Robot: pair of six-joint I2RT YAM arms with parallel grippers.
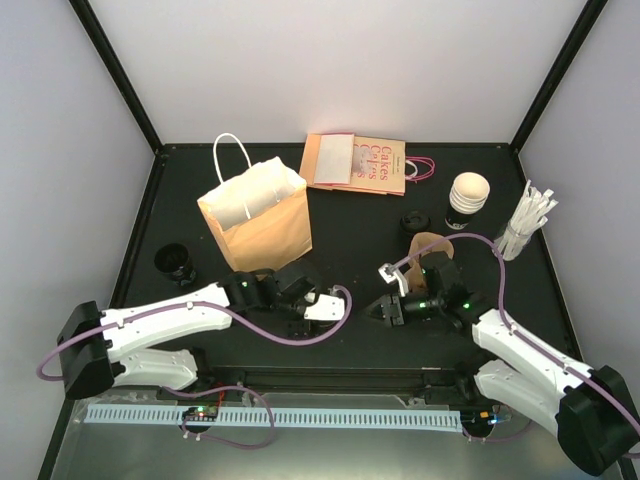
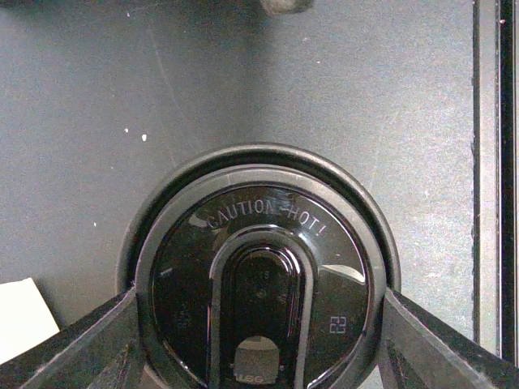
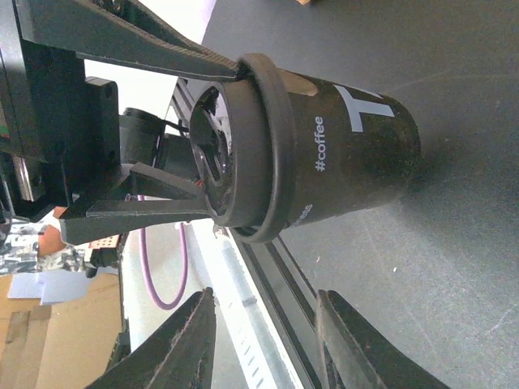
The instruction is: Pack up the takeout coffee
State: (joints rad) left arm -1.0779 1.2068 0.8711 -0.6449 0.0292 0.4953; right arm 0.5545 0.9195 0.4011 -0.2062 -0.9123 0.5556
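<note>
The takeout coffee [image 2: 259, 275] is a black paper cup with a black lid reading "CAUTION HOT!". My left gripper [image 2: 259, 296] is shut on the lid's rim, one finger on each side. In the right wrist view the cup [image 3: 340, 154], printed "#coffee", stands upright with its base at the black table, and the left gripper's fingers [image 3: 162, 44] clamp its lid. From above, the left gripper [image 1: 300, 322] hides most of the cup near the table's front middle. My right gripper [image 1: 378, 310] faces it from the right, apart from it. Its jaws [image 3: 263, 301] are open and hold nothing.
An open brown paper bag [image 1: 258, 215] with white handles stands behind the left arm. A flat printed bag [image 1: 355, 162] lies at the back. A second cup [image 1: 468, 195], white straws [image 1: 525, 222], a loose lid [image 1: 415, 222], a brown carrier [image 1: 428, 246] and another black cup [image 1: 175, 262] surround the arms.
</note>
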